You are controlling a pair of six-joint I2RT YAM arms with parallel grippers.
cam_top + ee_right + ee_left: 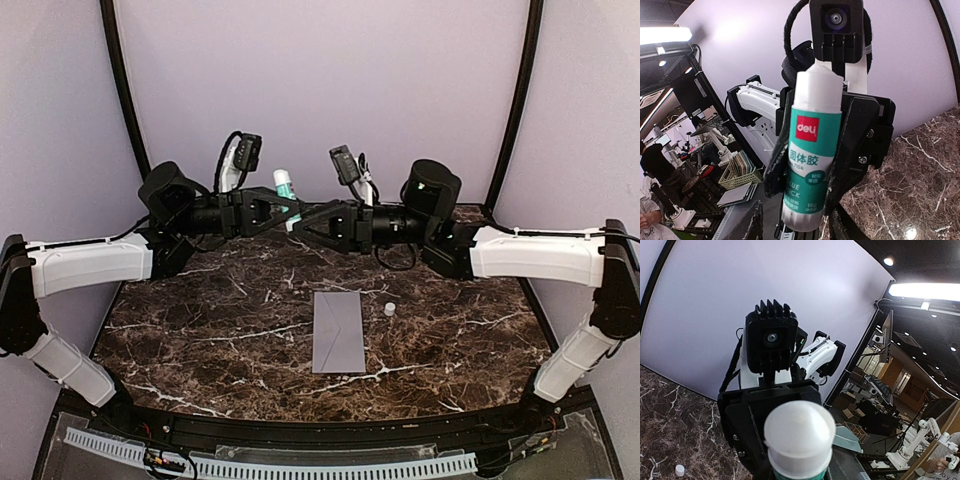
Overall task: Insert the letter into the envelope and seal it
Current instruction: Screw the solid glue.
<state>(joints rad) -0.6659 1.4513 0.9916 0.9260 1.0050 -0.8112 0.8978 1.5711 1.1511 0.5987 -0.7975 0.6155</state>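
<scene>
The pale grey-lavender envelope (338,331) lies flat on the marble table (200,330), its flap creases on the left side. No separate letter shows. Both arms meet high above the table's far side. My left gripper (285,205) is shut on a teal and white glue stick (812,150), gripping its middle from both sides. The stick's white domed top (799,432) fills the bottom of the left wrist view. My right gripper (796,225) is open, with its fingers (756,222) on either side of the stick's base, gaps showing.
A small white cap (389,309) stands on the table just right of the envelope's far end. It also shows in the left wrist view (679,470). Lavender walls and black frame posts (122,90) enclose the back and sides.
</scene>
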